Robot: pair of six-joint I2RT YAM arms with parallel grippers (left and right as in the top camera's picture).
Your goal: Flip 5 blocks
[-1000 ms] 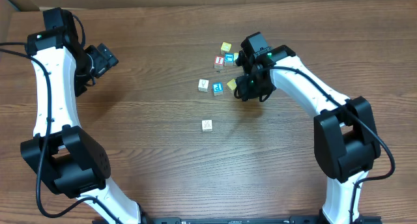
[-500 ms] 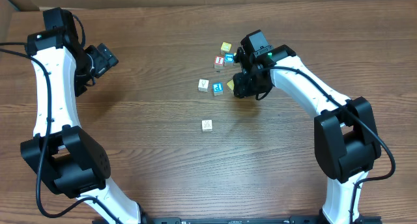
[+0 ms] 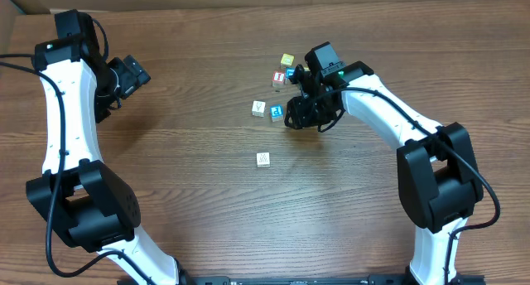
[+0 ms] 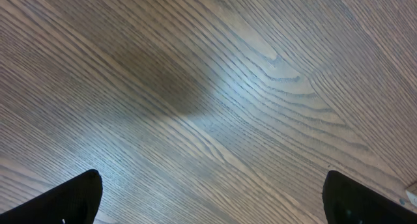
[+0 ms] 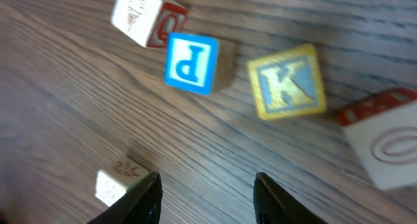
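**Both grippers empty, the right one low over the block cluster**

On your left, the left arm (image 3: 62, 111) stands well apart from every block. The left gripper (image 4: 212, 201) has its jaws spread as wide as they go over the bare table (image 4: 260, 68), and you have nothing in it.

Moving right, the lone white block (image 3: 262, 159) sits by itself, nearer to the robot than the others. Farther back, the white block (image 3: 259, 108) and the blue P block (image 3: 277, 113) lie just beside each other. Beyond them is the red-topped cube (image 3: 279, 78), with a blue block (image 3: 291, 74) just beside it on the right, partly hidden by the right arm. The yellow block (image 3: 286, 60) sits a little farther back, near that pair.

You will find the yellow K block (image 5: 287, 82) only in the right wrist view. It lies flat on the wood with its K face up, just beside the blue P block and apart from it. From overhead, the gripper covers it.

On your right, the right gripper (image 5: 208, 198) hangs low by this cluster with its jaws partly apart. Only wood grain shows between the two fingertips, so it has hold of nothing. The yellow K block and the blue P block lie ahead of the fingertips, not between them
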